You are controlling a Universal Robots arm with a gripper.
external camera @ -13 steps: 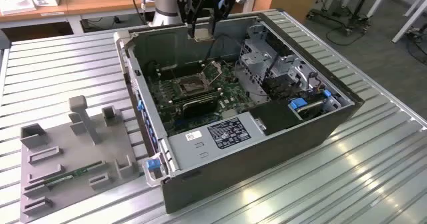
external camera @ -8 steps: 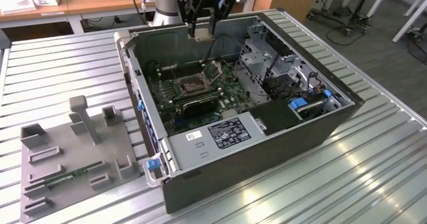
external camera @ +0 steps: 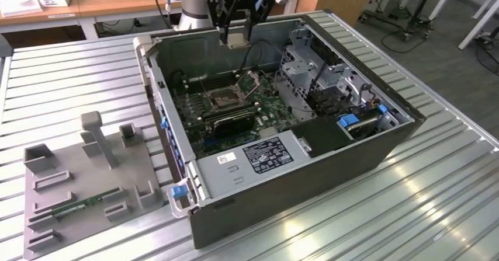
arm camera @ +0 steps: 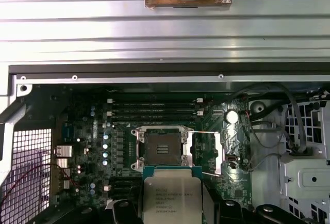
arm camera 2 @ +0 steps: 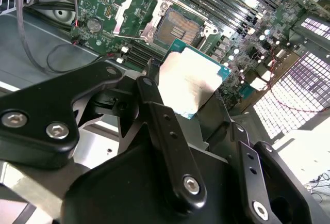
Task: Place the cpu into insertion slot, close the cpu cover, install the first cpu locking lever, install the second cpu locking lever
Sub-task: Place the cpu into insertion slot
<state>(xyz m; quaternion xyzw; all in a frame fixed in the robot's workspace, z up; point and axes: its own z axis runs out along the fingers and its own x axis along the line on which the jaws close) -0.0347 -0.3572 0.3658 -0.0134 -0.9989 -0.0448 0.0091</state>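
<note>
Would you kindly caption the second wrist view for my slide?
Gripper holding the cpu above the empty insertion slot, cover open.

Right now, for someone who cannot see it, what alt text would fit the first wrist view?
A small flat square silver-tan cpu sits clamped in the black gripper, held clear of the empty square dark insertion slot on the green circuit board inside an open computer case.

1. The place looks like a robotics lab or workshop: a robot arm (external camera: 191, 4) stands at a ribbed metal table (external camera: 78, 80).
2. An open computer case (external camera: 312, 185) and a grey fixture block (external camera: 78, 179) lie on the table.
3. Behind it are a wooden desk (external camera: 101, 4) and wheeled stands (external camera: 398, 24) on a grey floor (external camera: 436, 68).
</note>
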